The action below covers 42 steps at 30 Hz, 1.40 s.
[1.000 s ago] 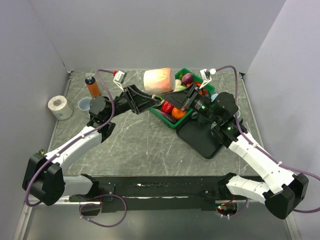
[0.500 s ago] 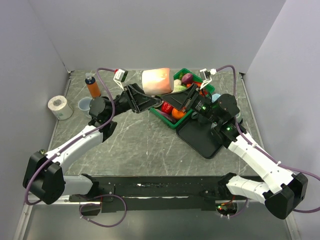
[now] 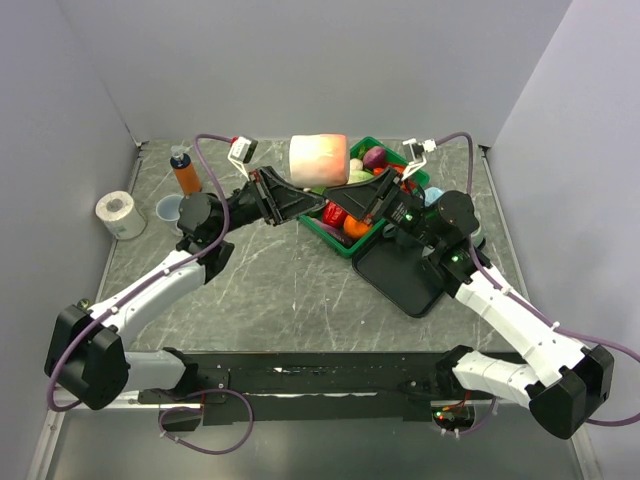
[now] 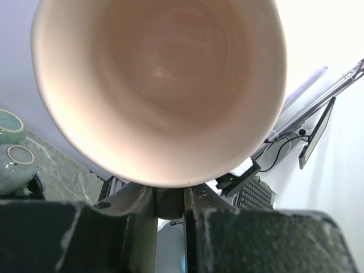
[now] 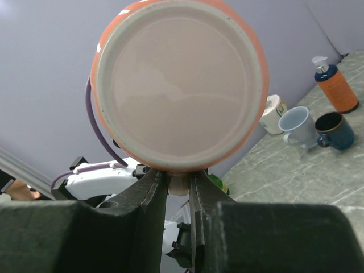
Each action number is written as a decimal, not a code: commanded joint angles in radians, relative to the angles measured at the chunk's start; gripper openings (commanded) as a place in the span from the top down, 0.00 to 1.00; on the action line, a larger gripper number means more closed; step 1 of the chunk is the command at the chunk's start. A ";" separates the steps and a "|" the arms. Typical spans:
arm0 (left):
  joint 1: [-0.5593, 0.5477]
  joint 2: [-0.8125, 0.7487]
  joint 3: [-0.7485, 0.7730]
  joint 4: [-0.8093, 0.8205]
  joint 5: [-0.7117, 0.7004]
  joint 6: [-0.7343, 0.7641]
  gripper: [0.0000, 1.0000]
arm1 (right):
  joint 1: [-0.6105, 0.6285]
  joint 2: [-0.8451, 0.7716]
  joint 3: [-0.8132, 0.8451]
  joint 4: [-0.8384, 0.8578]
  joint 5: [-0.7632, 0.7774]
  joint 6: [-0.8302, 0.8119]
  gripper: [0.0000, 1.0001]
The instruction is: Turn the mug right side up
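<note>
The mug (image 3: 318, 160), orange outside and pale pink inside, hangs on its side in the air above the back of the table. Its mouth (image 4: 159, 85) faces the left wrist camera and its flat base (image 5: 179, 85) faces the right one. My right gripper (image 5: 178, 182) is shut on the mug's pale handle, below the base. My left gripper (image 4: 169, 199) comes in from the opposite side, its jaws closed on the shadowed handle under the rim. In the top view the left gripper (image 3: 310, 202) and the right gripper (image 3: 343, 198) meet beneath the mug.
A green basket (image 3: 335, 243) of toy fruit stands under and behind the grippers, with a black tray (image 3: 400, 278) beside it. At the back left are an orange bottle (image 3: 186, 172), a pale cup (image 3: 168, 210) and a paper roll (image 3: 120, 214).
My left gripper's jaws have closed onto the mug's handle. The mug has levelled slightly, still in the right gripper.
</note>
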 commanded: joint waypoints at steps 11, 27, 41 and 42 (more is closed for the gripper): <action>-0.006 -0.142 0.175 -0.589 -0.261 0.444 0.99 | 0.019 -0.029 -0.058 -0.035 -0.007 -0.112 0.00; 0.110 0.037 0.412 -1.254 -0.847 0.819 0.99 | -0.002 -0.100 -0.047 -0.540 0.312 -0.275 0.00; 0.247 0.376 0.522 -1.239 -0.931 0.862 0.99 | -0.050 -0.111 -0.116 -0.756 0.321 -0.327 0.00; 0.252 0.419 0.534 -1.243 -0.931 0.862 0.99 | -0.052 -0.115 -0.128 -0.761 0.323 -0.330 0.00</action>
